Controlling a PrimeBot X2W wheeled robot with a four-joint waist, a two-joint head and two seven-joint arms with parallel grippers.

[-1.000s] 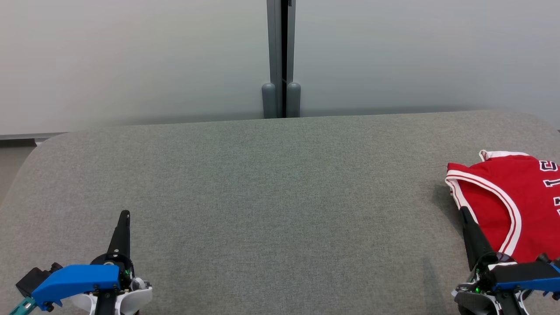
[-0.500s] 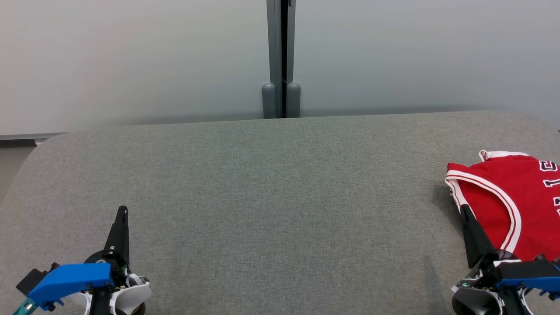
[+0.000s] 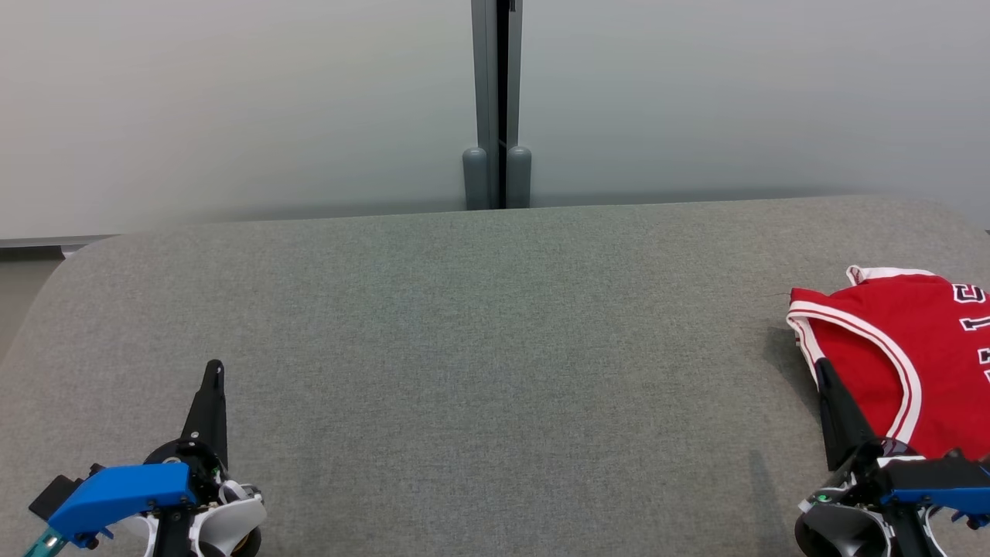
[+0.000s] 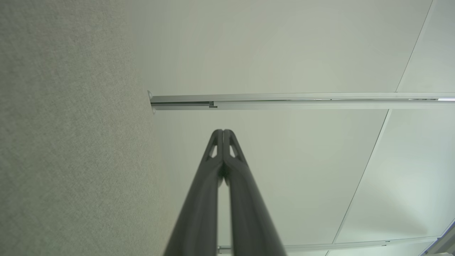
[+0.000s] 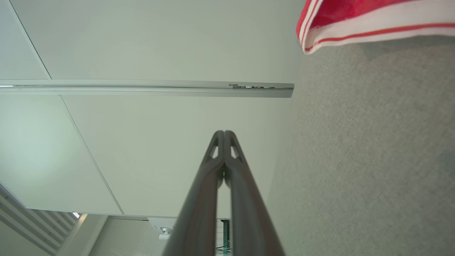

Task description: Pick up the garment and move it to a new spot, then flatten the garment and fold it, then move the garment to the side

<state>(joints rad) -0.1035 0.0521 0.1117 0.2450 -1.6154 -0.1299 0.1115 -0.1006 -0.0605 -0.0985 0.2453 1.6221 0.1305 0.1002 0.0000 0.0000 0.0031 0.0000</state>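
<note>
garment (image 3: 889,348): you have it lying at the worktop's (image 3: 495,348) right edge.
left fingers (image 3: 210,402): yours are pressed together, empty, near left.
right fingers (image 3: 837,422): yours are pressed together, empty, by the garment's left edge.

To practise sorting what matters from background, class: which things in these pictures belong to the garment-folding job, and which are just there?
Job: red jersey, left gripper, right gripper, grey padded surface.
Just there: grey post, pale wall panels.

The head camera looks down over the grey cushion (image 3: 495,348); both sideways-rolled wrist cameras share it.
</note>
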